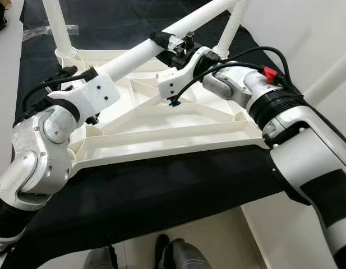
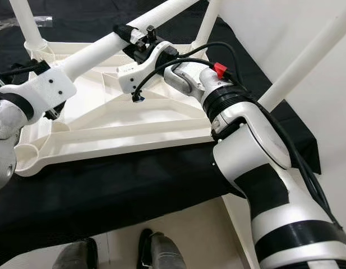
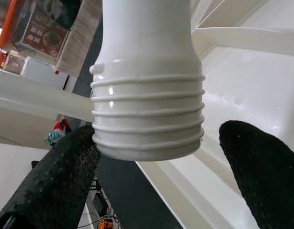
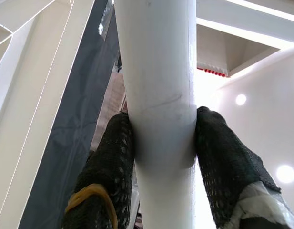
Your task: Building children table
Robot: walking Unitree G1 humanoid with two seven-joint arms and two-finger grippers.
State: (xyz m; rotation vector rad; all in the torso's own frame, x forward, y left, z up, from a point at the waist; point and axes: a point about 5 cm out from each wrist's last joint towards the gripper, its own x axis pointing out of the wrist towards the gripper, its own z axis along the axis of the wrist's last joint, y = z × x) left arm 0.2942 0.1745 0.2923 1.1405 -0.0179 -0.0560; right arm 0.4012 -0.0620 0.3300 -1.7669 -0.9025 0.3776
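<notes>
Right gripper [image 4: 161, 138] around table leg [image 4: 158, 71].

A black cloth [image 1: 161, 196] carries the upturned white tabletop [image 1: 178, 131].

A black cloth [image 1: 139, 196] covers a table above the pale floor [image 1: 217, 235], reaching to twelve o'clock, a white wall [image 2: 330, 112] rises at three o'clock, and round ceiling lights [image 4: 240, 99] glow overhead.

No readable text anywhere. Red-and-orange sign [image 3: 39, 36] in the left wrist view's background carries print, but it's too small and blurred to read.
</notes>
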